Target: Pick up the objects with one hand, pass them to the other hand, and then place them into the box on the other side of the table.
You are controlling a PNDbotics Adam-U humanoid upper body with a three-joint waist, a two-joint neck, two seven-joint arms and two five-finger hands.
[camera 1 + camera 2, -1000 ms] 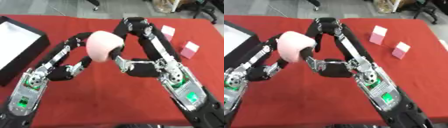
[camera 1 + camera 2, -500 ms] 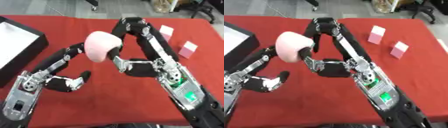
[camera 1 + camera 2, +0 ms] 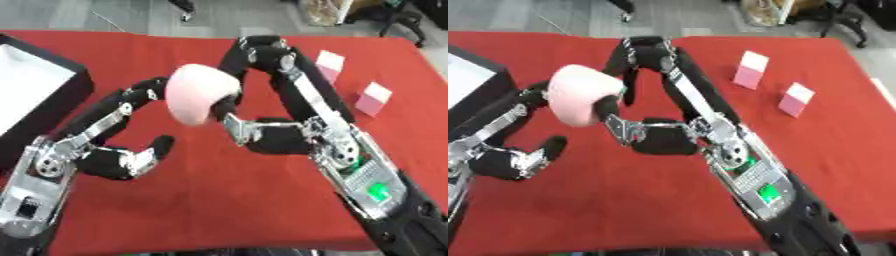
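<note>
**Pink ball set to change hands above red table**

Above the red table (image 3: 219,200), two black-and-silver arms meet at mid-height, a pale pink ball (image 3: 199,100) between them. At the far left edge sits the box (image 3: 52,102), black-walled with a white floor, well apart from the ball bound for it. Two pink-and-white blocks (image 3: 750,70) stand upright on the cloth at the far right, near each other and untouched.

The right hand (image 3: 241,127) reaches in from the right, its fingers curled against the ball's underside and right flank, so it appears to be carrying the load. The left hand (image 3: 131,150) has its long fingers stretched up along the ball's left side, tips touching or just beside it, with the thumb hanging low and apart; it reads as wide open, not yet closed on anything.

By this view, the handover has yet to happen. To do it well, the left hand would need to wrap fingers and thumb round the ball before the right lets go, since a round, smooth thing could roll out of a one-sided hold. Only then does the swing left toward the box look safe.
</note>
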